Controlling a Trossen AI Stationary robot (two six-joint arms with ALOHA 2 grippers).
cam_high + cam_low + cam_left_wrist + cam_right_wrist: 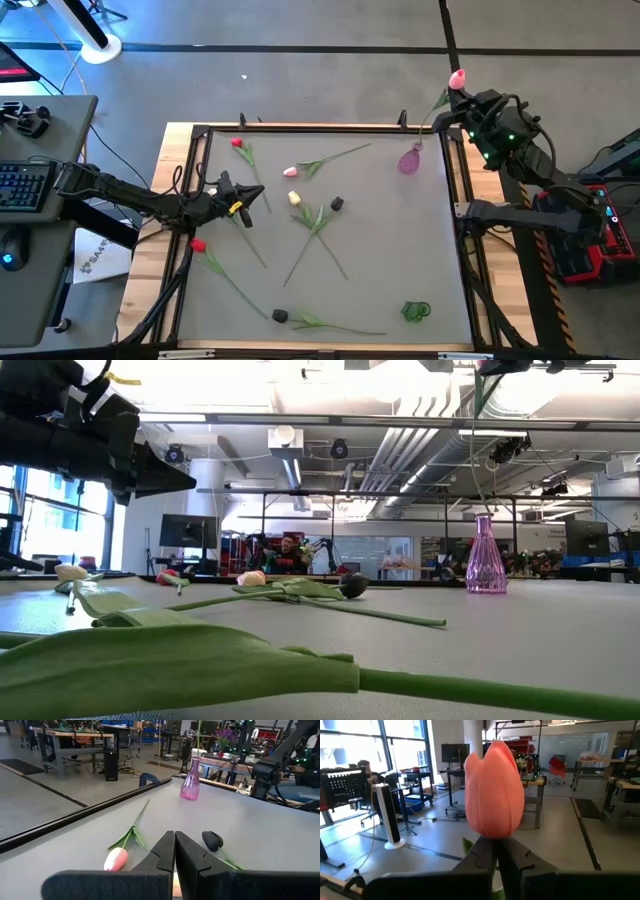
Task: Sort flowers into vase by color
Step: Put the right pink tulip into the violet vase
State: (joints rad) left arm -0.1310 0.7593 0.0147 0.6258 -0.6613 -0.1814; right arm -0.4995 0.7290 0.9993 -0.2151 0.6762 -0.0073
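Observation:
My right gripper (496,854) is shut on a pink tulip (457,78), high over the table's far right corner. Its thin stem (482,450) hangs toward the mouth of the pink glass vase (410,160); whether the tip is inside does not show. My left gripper (252,194) hovers shut and holds nothing, left of the middle, above the table. Loose tulips lie flat on the mat: red (237,143), pink (116,858), cream (295,198), black (212,840), another red (197,245) and another black (281,315). A green vase (416,311) stands near the front right. My right gripper pinches the pink tulip's stem just under the head (495,832) between its two fingers. The fingers come level from the table's right side and lie across the stem. The head (495,785) stands upright above the fingers. The tulip is lifted clear, its stem hanging below.
A black frame (300,128) runs round the grey mat. A large green leaf and stem (200,670) lies close before the low camera. A desk with a keyboard (25,185) stands left of the table. Open mat lies between the two vases.

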